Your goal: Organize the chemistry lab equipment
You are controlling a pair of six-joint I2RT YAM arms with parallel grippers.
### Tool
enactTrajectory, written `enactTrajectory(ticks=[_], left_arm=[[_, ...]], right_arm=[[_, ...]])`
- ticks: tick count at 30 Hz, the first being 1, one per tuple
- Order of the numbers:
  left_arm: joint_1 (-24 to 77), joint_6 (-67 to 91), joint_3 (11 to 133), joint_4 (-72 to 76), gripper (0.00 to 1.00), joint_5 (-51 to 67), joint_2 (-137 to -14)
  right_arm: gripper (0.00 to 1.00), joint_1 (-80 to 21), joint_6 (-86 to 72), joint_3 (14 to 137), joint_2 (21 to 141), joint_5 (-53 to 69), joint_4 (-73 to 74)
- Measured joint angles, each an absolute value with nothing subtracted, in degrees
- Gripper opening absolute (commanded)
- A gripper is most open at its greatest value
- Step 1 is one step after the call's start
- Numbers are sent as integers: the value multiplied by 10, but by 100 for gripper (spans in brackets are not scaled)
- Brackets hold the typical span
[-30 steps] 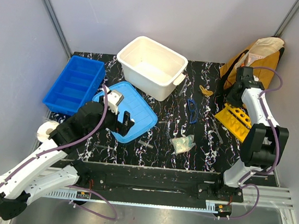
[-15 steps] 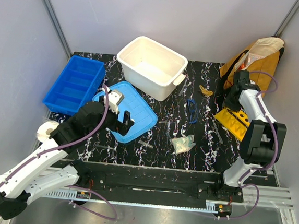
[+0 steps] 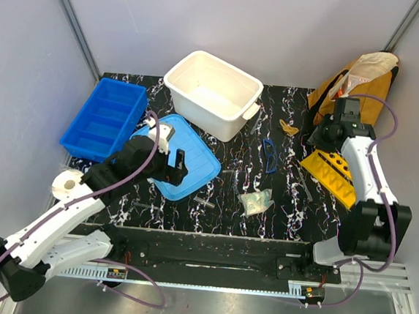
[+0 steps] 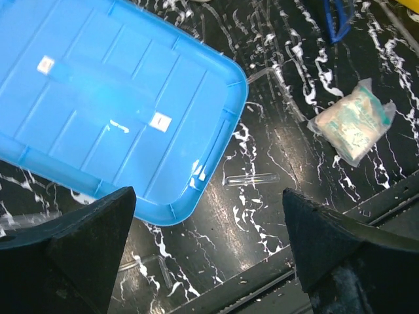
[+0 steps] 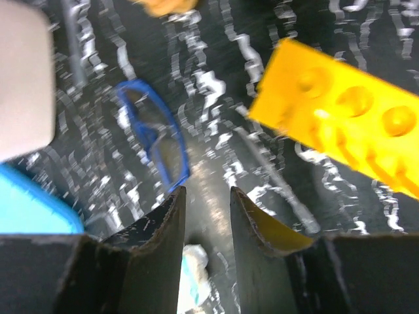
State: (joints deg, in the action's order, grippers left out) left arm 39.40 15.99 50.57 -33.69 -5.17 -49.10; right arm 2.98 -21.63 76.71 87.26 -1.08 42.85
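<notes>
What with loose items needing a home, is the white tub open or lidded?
Open: the white tub shows its bare inside, and the blue lid lies flat on the table beside it.

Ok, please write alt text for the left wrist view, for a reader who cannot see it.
The left gripper hangs wide open and empty above the corner of a blue lid lying on a black marbled table. A thin transparent tube lies beside that corner, and a pale greenish-white wad lies toward the picture's right.
</notes>
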Motion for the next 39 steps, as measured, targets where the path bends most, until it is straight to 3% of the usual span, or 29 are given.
enactTrajectory(ticks=[3,9,13,18,27,39], left_arm=[[340,189,507,-352,99,-15,-511],[182,236,498,-365,99,98,-512],[88,269,469,-368,99,157,-492],[47,298,449,-378,99,197,-469],[10,322,429,-378,99,205,-447],[-48,350,411,-381,99,210,-435]], right_arm=[[39,-16,-217,752,829,14,427],[41,-207,-222,721,830,41,397],[41,-327,-223,706,861,55,371],[42,-441,-210,708,933,57,343],[45,-536,-175,727,1014,51,313],[45,-570,-152,783,1083,25,321]])
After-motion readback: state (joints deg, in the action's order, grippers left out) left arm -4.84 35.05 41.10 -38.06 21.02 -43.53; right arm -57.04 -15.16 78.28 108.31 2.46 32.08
